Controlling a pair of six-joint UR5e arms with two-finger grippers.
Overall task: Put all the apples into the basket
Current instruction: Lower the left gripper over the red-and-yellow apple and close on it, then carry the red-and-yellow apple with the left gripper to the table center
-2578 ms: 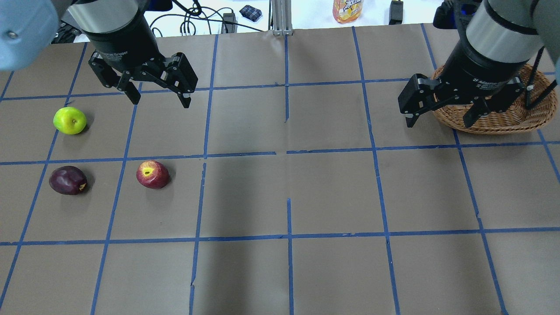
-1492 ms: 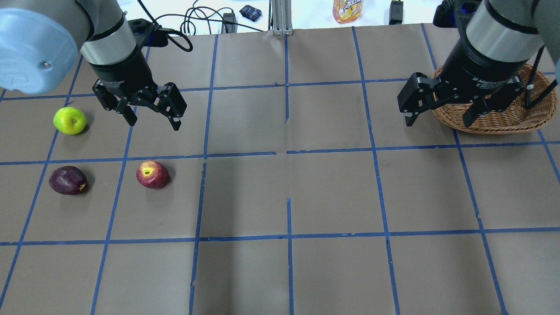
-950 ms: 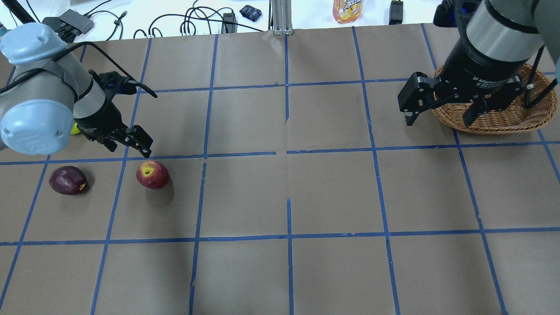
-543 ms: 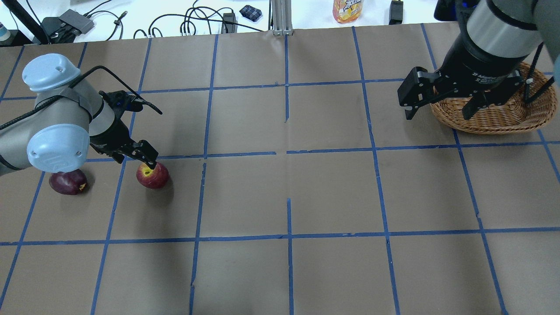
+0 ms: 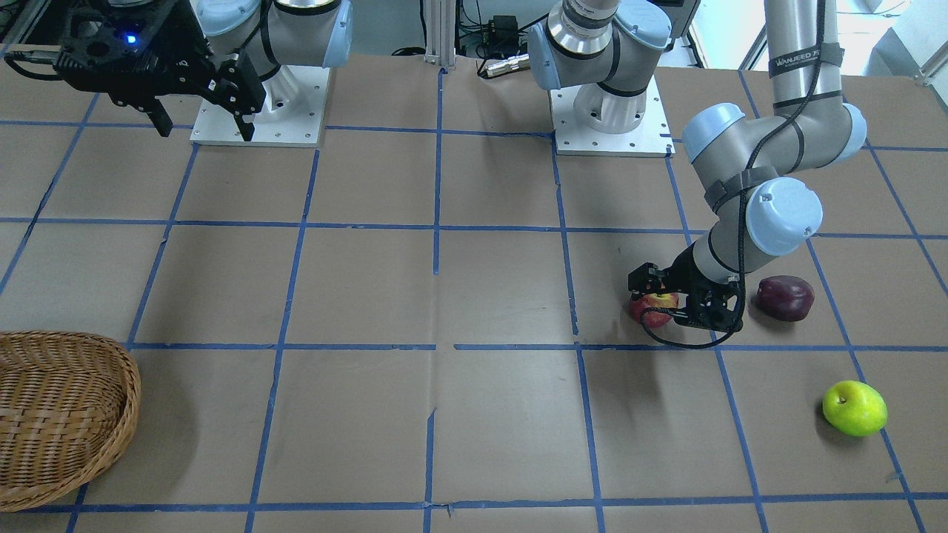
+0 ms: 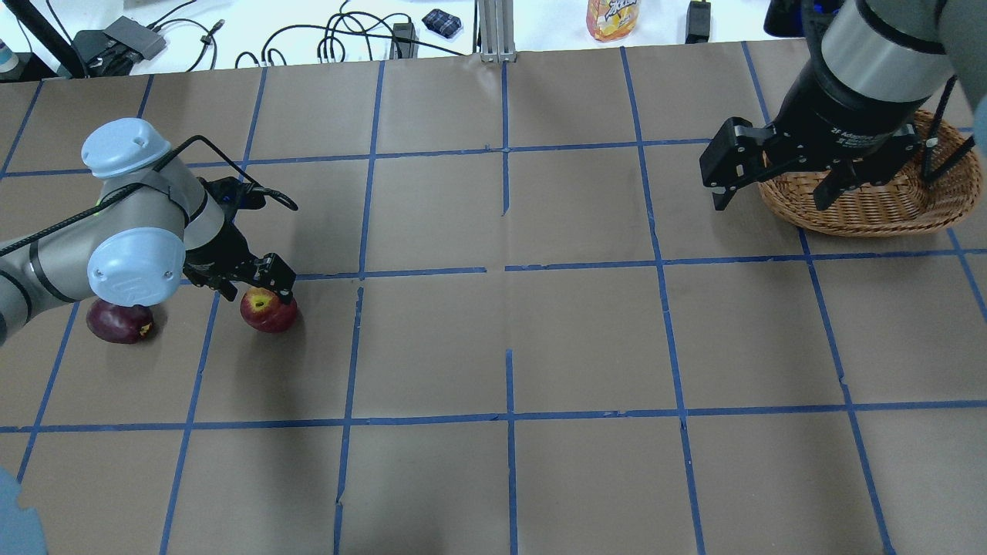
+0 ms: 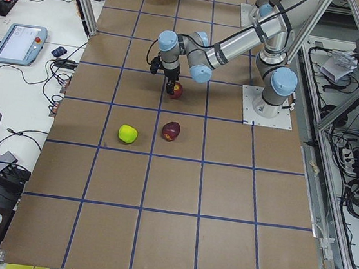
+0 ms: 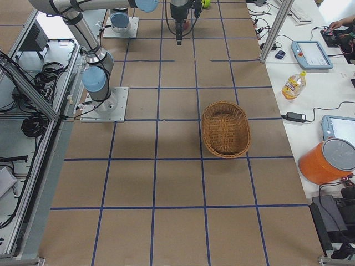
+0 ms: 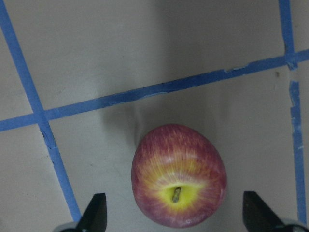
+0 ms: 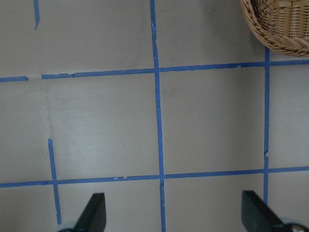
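Left gripper (image 6: 258,289) has dropped, open, astride the red apple (image 6: 268,311) at the left; the basket (image 6: 864,212) sits far right. Closing high on its curve could squirt it away rolling.

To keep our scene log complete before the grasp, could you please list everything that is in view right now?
table: one, brown paper with a blue tape grid, in front of the robot
red apple: one, red with a yellow stem patch, on the table's left half
purple apple: one, dark maroon, beside the red apple, on the robot's left of it
green apple: one, yellow-green, farther from the robot than the purple apple
basket: one, light brown wicker, empty, on the table's right side
drink bottle: one, orange, beyond the table's far edge
left gripper: one, black, open, fingers astride the red apple
right gripper: one, black, open, raised near the basket
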